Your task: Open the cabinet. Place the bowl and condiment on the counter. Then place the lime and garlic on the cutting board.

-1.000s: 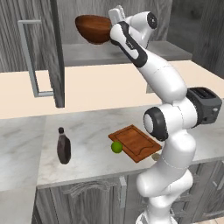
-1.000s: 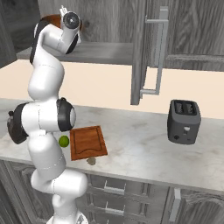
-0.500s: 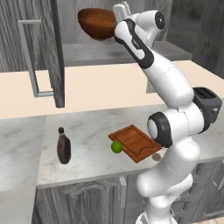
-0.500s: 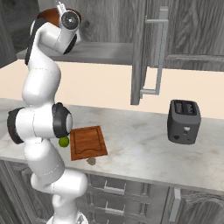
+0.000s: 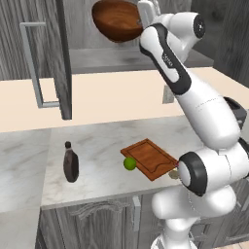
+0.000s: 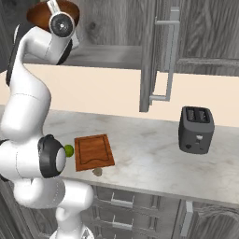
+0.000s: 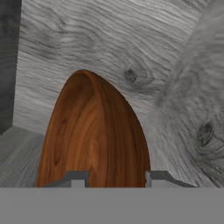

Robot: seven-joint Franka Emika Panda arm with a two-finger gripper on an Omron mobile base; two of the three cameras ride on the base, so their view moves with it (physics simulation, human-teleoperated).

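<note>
The tool [image 5: 144, 19] grips the rim of the deep glossy reddish-brown wooden bowl [image 5: 116, 19], holding it tilted high at the open dark grey wood-grain cabinet [image 5: 58, 58], well above the marbled stone surface [image 5: 97, 146].

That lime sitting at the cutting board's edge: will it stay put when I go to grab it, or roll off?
Likely to roll: the lime is a small smooth ball resting on flat marbled counter beside the cutting board, not on it. It probably stays firm in a pinch, though its round skin could squirt sideways from an off-centre close.
</note>
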